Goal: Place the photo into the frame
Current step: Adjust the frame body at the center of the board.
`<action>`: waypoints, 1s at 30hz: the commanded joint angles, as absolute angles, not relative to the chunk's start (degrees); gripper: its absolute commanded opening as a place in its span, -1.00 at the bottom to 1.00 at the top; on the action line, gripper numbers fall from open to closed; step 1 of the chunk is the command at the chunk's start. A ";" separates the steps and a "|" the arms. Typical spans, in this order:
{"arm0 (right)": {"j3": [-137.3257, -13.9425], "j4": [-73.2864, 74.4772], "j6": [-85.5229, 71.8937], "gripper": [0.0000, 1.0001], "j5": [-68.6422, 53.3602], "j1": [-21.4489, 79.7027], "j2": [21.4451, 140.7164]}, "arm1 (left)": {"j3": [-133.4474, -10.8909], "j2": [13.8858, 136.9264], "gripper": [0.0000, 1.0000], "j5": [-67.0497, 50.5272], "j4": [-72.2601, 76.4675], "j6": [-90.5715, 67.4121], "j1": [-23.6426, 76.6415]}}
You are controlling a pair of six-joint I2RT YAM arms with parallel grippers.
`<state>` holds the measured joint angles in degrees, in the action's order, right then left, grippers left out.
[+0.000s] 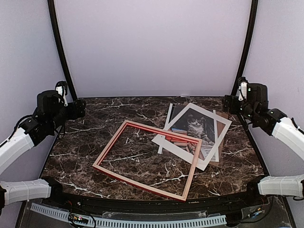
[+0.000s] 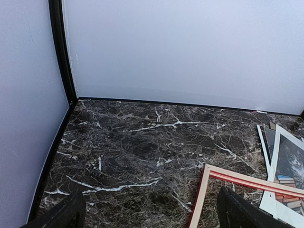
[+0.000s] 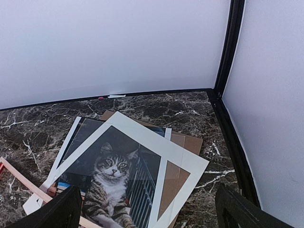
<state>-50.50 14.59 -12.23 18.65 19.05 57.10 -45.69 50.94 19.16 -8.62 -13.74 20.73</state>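
Top external view: nearest the arm bases, the frame (image 1: 138, 183) lies flat and skewed on the dark marble table (image 1: 95, 123), pale side up with red showing along its edge. Its far right corner overlaps a loose pile just beyond it: a white mat (image 1: 210, 115) over the cat photo (image 1: 194, 124), with a brown backing board (image 3: 187, 141) beneath. Farther back, the left gripper (image 1: 78, 108) hangs above the table's left edge and the right gripper (image 1: 229, 103) above its right edge. Both have their jaws spread wide, holding nothing, well apart from the frame and the pile.
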 commanded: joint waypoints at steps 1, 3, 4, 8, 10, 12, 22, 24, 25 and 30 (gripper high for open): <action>-49.89 11.43 -11.36 0.97 17.45 18.64 57.20 | -45.28 50.84 0.98 20.03 -8.49 -14.03 20.15; -50.12 11.46 -11.34 0.97 17.41 18.63 57.45 | -45.31 51.19 0.98 19.60 -8.56 -13.88 20.13; -50.21 11.63 -11.38 0.97 17.34 18.63 57.67 | -45.41 51.35 0.97 19.25 -8.63 -13.88 20.13; -50.80 12.25 -11.27 0.97 16.19 18.63 58.14 | -45.79 52.25 0.98 18.11 -8.71 -13.96 20.14; -50.93 12.26 -11.29 0.97 16.01 18.63 58.17 | -45.93 52.59 0.98 17.55 -8.86 -14.04 20.14; -51.20 12.56 -11.17 0.97 15.55 18.72 58.28 | -45.90 52.72 0.98 17.32 -9.17 -14.40 20.21; -52.71 12.84 -8.17 0.97 4.37 21.49 64.64 | -42.10 53.24 0.98 14.82 -12.50 -21.73 21.24; -53.92 13.50 -7.20 0.97 2.20 22.86 67.54 | -41.31 53.65 0.98 14.42 -13.57 -23.44 21.75; -54.86 14.16 -6.59 0.97 1.36 23.72 69.28 | -40.56 53.77 0.98 13.93 -13.90 -24.11 21.86; -60.44 18.62 -2.17 0.97 -1.24 28.25 80.15 | -37.70 53.34 0.98 11.16 -16.81 -29.73 22.90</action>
<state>-55.75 15.88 -6.42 3.22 25.26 74.13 -40.07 53.98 13.93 -13.19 -23.92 22.06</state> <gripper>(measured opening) 0.986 0.989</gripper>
